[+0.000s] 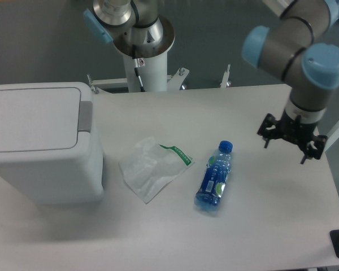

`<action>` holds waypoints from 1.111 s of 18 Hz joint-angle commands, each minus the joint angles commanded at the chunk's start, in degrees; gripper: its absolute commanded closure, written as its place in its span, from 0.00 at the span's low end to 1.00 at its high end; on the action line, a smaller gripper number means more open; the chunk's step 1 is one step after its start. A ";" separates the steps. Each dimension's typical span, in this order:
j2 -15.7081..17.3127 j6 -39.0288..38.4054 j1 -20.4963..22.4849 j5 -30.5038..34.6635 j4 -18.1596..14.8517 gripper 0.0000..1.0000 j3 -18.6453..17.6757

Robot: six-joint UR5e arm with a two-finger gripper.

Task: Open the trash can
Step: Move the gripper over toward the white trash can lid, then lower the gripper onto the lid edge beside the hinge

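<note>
The trash can (42, 144) is a large light-grey boxy bin at the left of the table. Its flat lid (34, 117) lies shut, with the darker grey push tab (86, 116) on its right edge. My gripper (292, 137) hangs over the right side of the table, far from the bin and right of the bottle. Its black bracket and fingers show from above. The fingers show below the wrist, and they are open. Nothing shows in the gripper.
A blue plastic bottle (215, 178) lies on its side mid-table, cap pointing away. A crumpled clear plastic bag (152, 167) lies between it and the bin. The arm's white base post (147, 62) stands at the table's back edge.
</note>
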 joint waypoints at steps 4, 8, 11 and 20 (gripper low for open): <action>5.36 -3.08 -2.55 -7.28 -10.01 0.00 0.00; 7.65 -9.31 -3.35 -15.19 -16.19 0.00 0.18; 8.88 -24.23 -8.61 -19.42 -16.10 0.00 0.44; 18.36 -33.16 -12.84 -25.14 -14.36 0.00 -6.92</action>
